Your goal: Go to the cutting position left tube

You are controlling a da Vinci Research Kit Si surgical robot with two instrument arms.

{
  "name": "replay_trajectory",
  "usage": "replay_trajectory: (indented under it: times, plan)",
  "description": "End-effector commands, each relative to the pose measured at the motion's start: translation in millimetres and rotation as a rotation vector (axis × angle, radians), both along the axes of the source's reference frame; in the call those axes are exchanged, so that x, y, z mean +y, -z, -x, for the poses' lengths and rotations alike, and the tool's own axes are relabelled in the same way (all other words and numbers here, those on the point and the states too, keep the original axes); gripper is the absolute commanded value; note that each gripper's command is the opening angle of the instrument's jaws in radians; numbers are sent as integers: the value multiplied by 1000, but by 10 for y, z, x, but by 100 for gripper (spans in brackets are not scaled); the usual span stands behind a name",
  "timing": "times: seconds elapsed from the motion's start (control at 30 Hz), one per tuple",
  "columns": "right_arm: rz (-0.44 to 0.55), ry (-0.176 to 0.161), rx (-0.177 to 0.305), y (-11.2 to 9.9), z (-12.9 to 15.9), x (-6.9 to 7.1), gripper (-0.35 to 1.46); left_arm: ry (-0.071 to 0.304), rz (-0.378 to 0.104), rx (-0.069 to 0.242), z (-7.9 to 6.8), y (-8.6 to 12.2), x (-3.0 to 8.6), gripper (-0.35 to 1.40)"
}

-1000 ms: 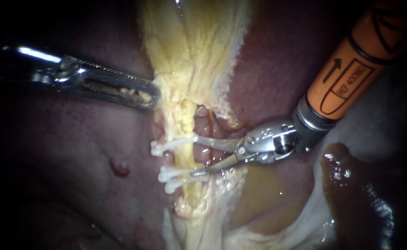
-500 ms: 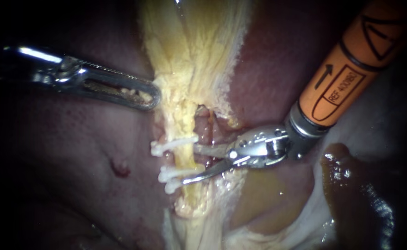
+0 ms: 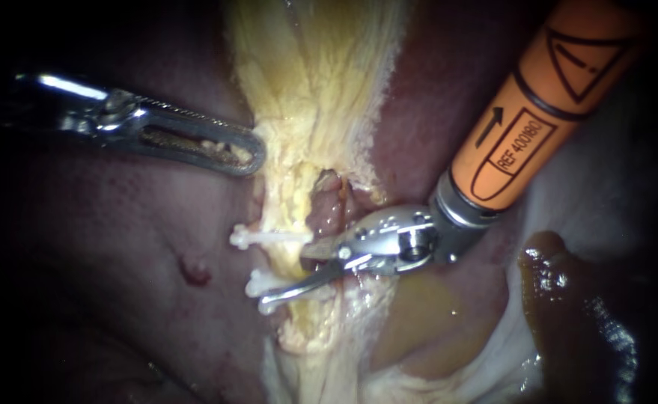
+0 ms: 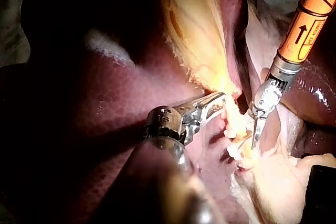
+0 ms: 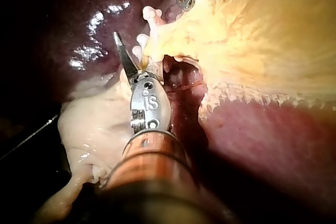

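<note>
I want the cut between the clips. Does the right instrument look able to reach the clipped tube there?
Probably yes: the right instrument, jaws open, flanks the clipped tube between the upper clip and the lower clips, nothing blocking; its lower jaw lies close to those clips.

a surgery practice bench, seen from very close. everything in view is raw organ. the dark red liver (image 3: 119,247) fills most of the endoscope view, a strip of yellow fatty tissue (image 3: 314,97) runs down over it, and a glossy dark brown lobe of organ lies to one side. small white clips (image 3: 265,238) sit across the lower part of the strip. two thin metal tools work here. the left instrument (image 3: 250,157) is clamped on the edge of the yellow fatty tissue. the right instrument (image 3: 287,275), on an orange shaft with a warning triangle, has its blades spread. hard light falls on the middle, and the edges go black.
</note>
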State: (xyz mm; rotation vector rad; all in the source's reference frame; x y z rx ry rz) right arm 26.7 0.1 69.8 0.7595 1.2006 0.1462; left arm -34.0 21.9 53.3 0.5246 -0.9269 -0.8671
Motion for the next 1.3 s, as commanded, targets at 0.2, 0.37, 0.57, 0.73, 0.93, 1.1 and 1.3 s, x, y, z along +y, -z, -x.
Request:
replay_trajectory:
  times: [0.2, 0.37, 0.57, 0.73, 0.93, 1.1, 1.3]
  plan:
    - [5, -3, -1, -5, -12, -3, 142, 1, -1, 0, 2, -1, 1, -35]
    - [2, -9, 5, -7, -19, -2, 142, 1, -1, 1, 4, 0, 2, -35]
    - [3, -11, 7, -7, -24, -3, 140, 2, -2, 0, 4, -1, 3, -35]
    - [-4, -10, 12, -2, -25, -7, 140, 1, -3, 0, 2, -3, 6, -35]
    - [-15, 7, 40, 12, -26, -14, 142, 1, -4, 0, 0, -6, 9, -35]
    - [-28, 12, 64, 25, -29, -20, 142, 1, -4, -1, -1, -7, 9, -35]
    - [-35, 11, 78, 38, -29, -22, 142, 0, -4, -1, -1, -7, 9, -35]
